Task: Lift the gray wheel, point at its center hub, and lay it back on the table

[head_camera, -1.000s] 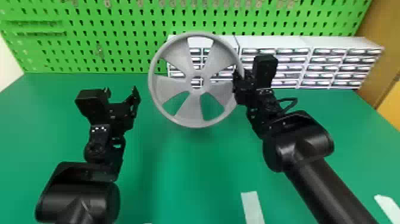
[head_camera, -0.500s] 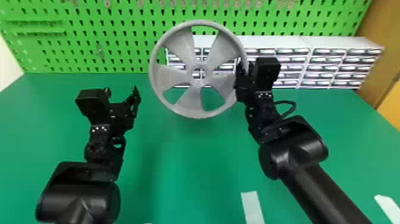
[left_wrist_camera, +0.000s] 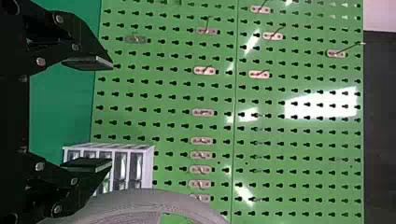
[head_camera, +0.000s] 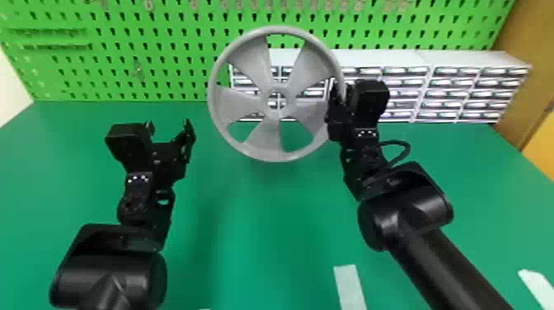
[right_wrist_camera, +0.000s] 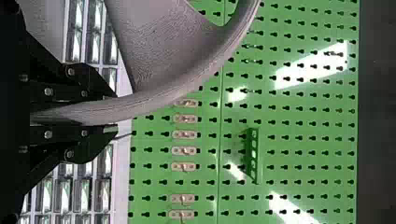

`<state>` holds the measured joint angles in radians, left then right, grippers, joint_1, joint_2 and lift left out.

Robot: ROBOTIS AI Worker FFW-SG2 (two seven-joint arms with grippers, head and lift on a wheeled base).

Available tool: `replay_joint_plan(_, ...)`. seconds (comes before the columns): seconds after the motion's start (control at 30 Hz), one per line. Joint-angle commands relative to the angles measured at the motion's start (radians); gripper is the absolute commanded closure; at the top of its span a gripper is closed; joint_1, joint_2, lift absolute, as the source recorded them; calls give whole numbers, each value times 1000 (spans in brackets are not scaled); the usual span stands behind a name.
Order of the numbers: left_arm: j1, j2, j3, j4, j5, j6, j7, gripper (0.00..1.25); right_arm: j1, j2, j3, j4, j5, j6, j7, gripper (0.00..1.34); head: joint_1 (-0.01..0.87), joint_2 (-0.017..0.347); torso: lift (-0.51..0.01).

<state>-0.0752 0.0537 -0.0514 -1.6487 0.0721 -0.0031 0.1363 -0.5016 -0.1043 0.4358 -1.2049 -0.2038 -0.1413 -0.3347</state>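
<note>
The gray wheel [head_camera: 270, 148] is held up above the green table, its spoked face toward the head camera and its center hub around an open hole. My right gripper [head_camera: 340, 97] has hold of the wheel's right rim. In the right wrist view, the rim [right_wrist_camera: 159, 95] passes between the fingers of my right gripper [right_wrist_camera: 114, 112], which are shut on it. Left of the wheel, my left gripper [head_camera: 171, 127] stands open and empty, apart from it. In the left wrist view, my left gripper [left_wrist_camera: 112, 114] has its fingers wide apart, with the wheel's curved rim [left_wrist_camera: 144, 200] beside one finger.
White drawer units [head_camera: 443, 92] stand along the table's back edge, behind and right of the wheel. A green pegboard [head_camera: 173, 62] rises behind them. White tape strips [head_camera: 349, 286] lie on the table [head_camera: 264, 231] toward the front.
My right gripper has carried the wheel upward and slightly back, and the wheel has rotated somewhat in the head view. My left arm has kept still.
</note>
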Motion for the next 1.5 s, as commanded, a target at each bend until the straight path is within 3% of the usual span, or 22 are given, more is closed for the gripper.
replay_joint_plan(0.0, 0, 0, -4, 0, 2, 0, 0, 512, 0, 0, 0, 1, 0, -1, -3, 1263, 692, 48, -96)
replay_joint_plan(0.23, 12, 0, -22, -33, -3, 17, 11, 532, 0, 0, 1, 7, 14, -17, -9, 1263, 692, 48, -96)
replay_joint_plan(0.6, 40, 0, -85, -95, -37, 41, 62, 892, -15, 6, 6, 61, 26, -106, -10, 1263, 692, 48, -96)
replay_joint_plan(0.83, 61, 0, -168, -177, -92, 103, 183, 1029, -21, 8, 6, 68, 29, -107, -10, 1263, 692, 48, -96)
replay_joint_plan(0.93, 71, 21, -226, -226, -92, 115, 276, 1095, -21, 8, 1, 70, 35, -107, -10, 1263, 692, 48, -96)
replay_joint_plan(1.13, 74, 98, -383, -310, -69, 115, 517, 1167, -23, 8, -6, 73, 41, -106, -10, 1262, 692, 48, -96)
replay_joint_plan(1.47, 49, 150, -525, -352, 61, 64, 640, 1182, -29, 8, -11, 77, 47, -106, -10, 1262, 692, 48, -96)
